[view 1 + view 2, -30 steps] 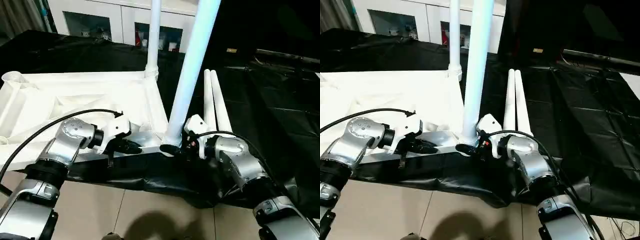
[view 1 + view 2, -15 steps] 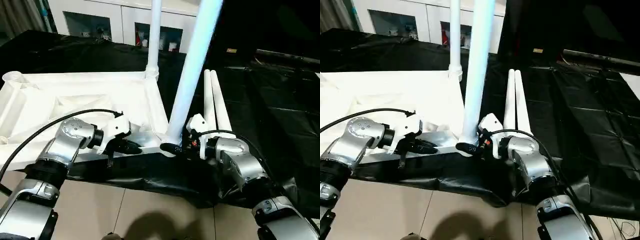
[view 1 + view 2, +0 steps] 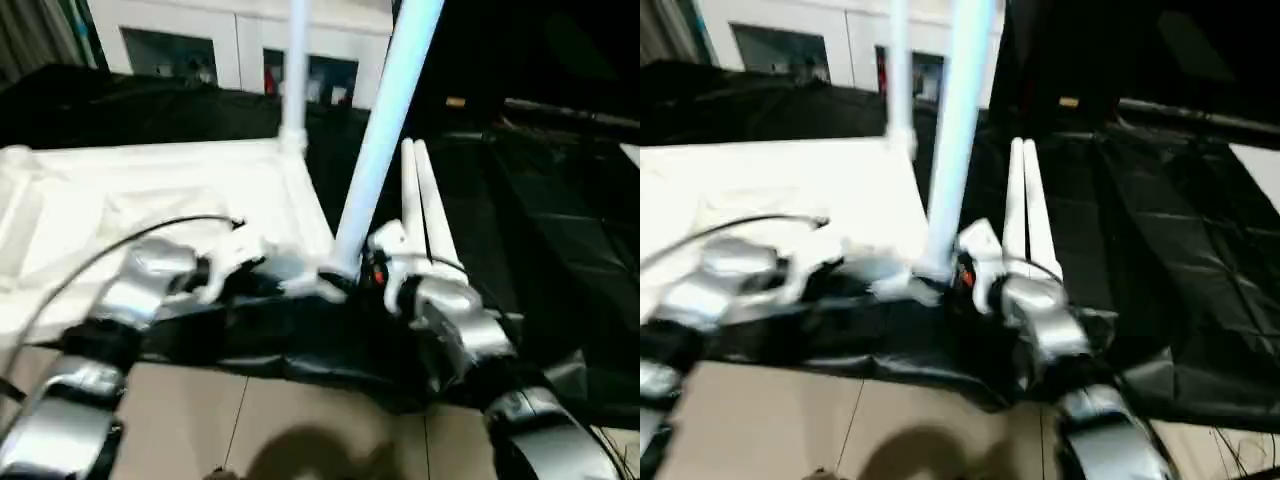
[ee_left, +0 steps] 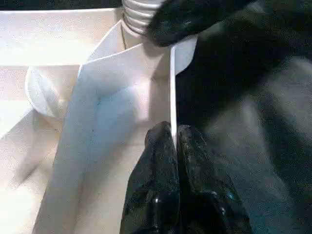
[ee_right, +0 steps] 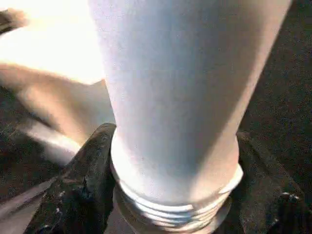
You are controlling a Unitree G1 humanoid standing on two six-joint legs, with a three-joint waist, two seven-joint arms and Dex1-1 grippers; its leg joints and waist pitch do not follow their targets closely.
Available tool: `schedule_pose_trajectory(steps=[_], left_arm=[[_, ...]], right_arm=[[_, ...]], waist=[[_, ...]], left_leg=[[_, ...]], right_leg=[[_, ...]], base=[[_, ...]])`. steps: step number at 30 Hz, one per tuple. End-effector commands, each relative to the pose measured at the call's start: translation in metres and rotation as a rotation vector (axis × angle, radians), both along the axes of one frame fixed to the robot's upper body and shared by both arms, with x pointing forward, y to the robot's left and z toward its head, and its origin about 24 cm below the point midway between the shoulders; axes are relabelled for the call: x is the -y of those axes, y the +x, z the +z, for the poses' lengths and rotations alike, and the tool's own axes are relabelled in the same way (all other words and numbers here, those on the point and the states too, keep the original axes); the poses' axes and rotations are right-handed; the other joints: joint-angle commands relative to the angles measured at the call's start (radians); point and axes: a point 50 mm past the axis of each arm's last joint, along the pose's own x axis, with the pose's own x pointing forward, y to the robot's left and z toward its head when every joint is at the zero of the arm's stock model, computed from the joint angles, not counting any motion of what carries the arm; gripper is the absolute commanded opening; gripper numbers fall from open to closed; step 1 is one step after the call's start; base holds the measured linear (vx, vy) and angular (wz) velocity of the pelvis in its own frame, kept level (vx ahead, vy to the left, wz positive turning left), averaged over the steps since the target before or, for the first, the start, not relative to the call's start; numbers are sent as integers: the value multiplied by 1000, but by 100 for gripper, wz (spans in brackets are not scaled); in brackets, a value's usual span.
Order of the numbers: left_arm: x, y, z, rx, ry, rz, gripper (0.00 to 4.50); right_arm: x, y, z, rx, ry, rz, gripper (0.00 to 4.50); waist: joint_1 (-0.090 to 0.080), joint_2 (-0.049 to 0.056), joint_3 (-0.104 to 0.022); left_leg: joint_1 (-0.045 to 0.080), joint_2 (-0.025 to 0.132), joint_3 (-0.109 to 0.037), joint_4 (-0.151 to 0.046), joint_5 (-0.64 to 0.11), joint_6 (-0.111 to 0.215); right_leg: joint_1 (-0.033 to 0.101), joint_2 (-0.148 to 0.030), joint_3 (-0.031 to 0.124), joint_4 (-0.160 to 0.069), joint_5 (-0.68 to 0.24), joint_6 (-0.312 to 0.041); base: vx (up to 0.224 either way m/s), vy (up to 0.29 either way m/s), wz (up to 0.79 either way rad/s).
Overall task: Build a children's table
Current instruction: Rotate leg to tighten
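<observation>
Left claw pinches the white ribbed plastic table panel's thin edge; right claw grips the long white tube leg just above its threads — next, screw it into the corner socket.

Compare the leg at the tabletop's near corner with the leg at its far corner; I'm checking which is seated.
The near leg leans, its threaded base between the right gripper's fingers; the far leg stands upright with no gripper on it. The near leg's threads show above the corner, so it looks not fully seated; the far leg's base meets the tabletop. Both are long white tubes.
</observation>
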Motion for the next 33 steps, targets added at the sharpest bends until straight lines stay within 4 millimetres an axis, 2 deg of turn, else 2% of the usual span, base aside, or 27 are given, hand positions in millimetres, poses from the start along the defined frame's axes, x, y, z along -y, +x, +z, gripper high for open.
schedule_pose_trajectory(steps=[1, 2, 5, 6, 7, 8, 10, 11, 12, 14, 16, 17, 18, 19, 20, 23, 28, 33], left_arm=[[9, 4, -4, -11, -8, 67, 0], [11, 5, -5, -10, -4, 92, 0], [32, 13, -6, -4, -15, 188, 0], [38, 14, -7, -3, -11, 201, 0], [38, 14, -7, -3, -11, 201, 0], [41, 14, -8, -9, -5, 210, 0], [41, 14, -9, -12, -1, 216, 0], [39, 13, -10, -18, 15, 226, 0], [37, 13, -11, -21, 22, 228, 0], [32, 11, -12, -27, 33, 226, 0], [25, 8, -13, -41, 39, 212, 0], [23, 7, -13, -48, 38, 207, 0], [19, 5, -13, -45, 41, 174, 0], [18, 2, -12, -39, 36, 134, 0], [12, 0, -11, -60, 35, 127, 0], [8, -4, -6, -31, 8, 33, 0], [-6, -18, 1, -75, -5, -111, 0], [-22, -31, 6, -131, 8, -213, 0]], right_arm=[[9, 1, -15, -104, -26, -176, 275], [6, 2, -15, -108, -34, -204, 275], [-14, 8, -11, -157, 20, -307, 275], [-23, 8, -9, -147, 9, -284, 275], [-23, 8, -9, -147, 9, -284, 275], [-28, 8, -7, -127, -6, -257, 275], [-30, 8, -6, -113, -12, -243, 275], [-33, 8, -3, -99, 16, -199, 310], [-33, 9, -1, -89, 31, -191, 345], [-33, 10, 2, -68, 63, -169, 345], [-31, 11, 8, -24, 59, -127, 352], [-29, 12, 10, -10, 55, -117, 372], [-26, 13, 13, 7, 53, -83, 372], [-23, 14, 15, 17, 48, -54, 380], [-17, 13, 17, 28, 21, -3, 388], [-3, 9, 14, 34, -47, 97, 388], [18, 3, 18, 59, -60, 214, 388], [23, -7, 22, 78, -44, 358, 388]], waist=[[-1, 20, -62], [2, 20, -62], [1, 15, -66], [5, 14, -66], [3, 8, -65], [7, 11, -68], [9, 7, -68], [8, 0, -68], [10, 2, -68], [9, 1, -68], [5, 3, -66], [2, 3, -66], [0, 3, -66], [1, 2, -67], [-4, 0, -68], [-5, 0, -70], [0, 1, -70], [2, 6, -67]], left_leg=[[10, 21, -3, -72, -236, -42], [13, 21, -4, -71, -244, -41], [9, 20, -3, -70, -221, -36], [11, 20, -1, -69, -217, -32], [9, 20, 0, -69, -217, -26], [5, 19, -2, -69, -201, -22], [2, 19, -1, -69, -186, -10], [0, 18, 0, -69, -180, -4], [0, 18, -1, -69, -178, 0], [-1, 19, -1, -69, -184, 8], [-5, 20, -4, -72, -188, 8], [-6, 21, -4, -72, -187, 6], [-3, 20, -3, -70, -190, 7], [-4, 20, -5, -70, -186, 11], [-11, 21, -4, -70, -167, 20], [-11, 21, -2, -66, -123, 40], [-5, 25, 1, -65, -103, 60], [1, 27, 1, -69, -132, 48]], right_leg=[[47, -81, 55, -88, -296, -186], [46, -81, 55, -92, -310, -173], [46, -79, 55, -87, -270, -169], [44, -77, 54, -86, -247, -169], [44, -77, 55, -86, -241, -172], [50, -79, 54, -82, -219, -171], [51, -79, 54, -81, -197, -168], [52, -79, 53, -80, -193, -167], [52, -81, 53, -80, -199, -166], [53, -82, 53, -81, -209, -163], [55, -82, 52, -81, -228, -161], [55, -82, 51, -82, -232, -161], [52, -82, 52, -83, -235, -165], [55, -83, 52, -83, -229, -167], [59, -83, 52, -79, -200, -173], [61, -79, 51, -73, -135, -192], [58, -80, 54, -64, -67, -224], [54, -78, 54, -65, -70, -236]], base=[[0, 0, 0], [0, 0, 0], [0, 0, 0], [0, 0, 0], [0, 0, 0], [0, 0, 0], [0, 0, 0], [0, 0, 0], [0, 0, 0], [0, 0, 0], [0, 0, 0], [0, 0, 0], [0, 0, 0], [0, 0, 0], [0, 0, 0], [0, 0, 0], [0, 0, 0], [0, 0, 0]])
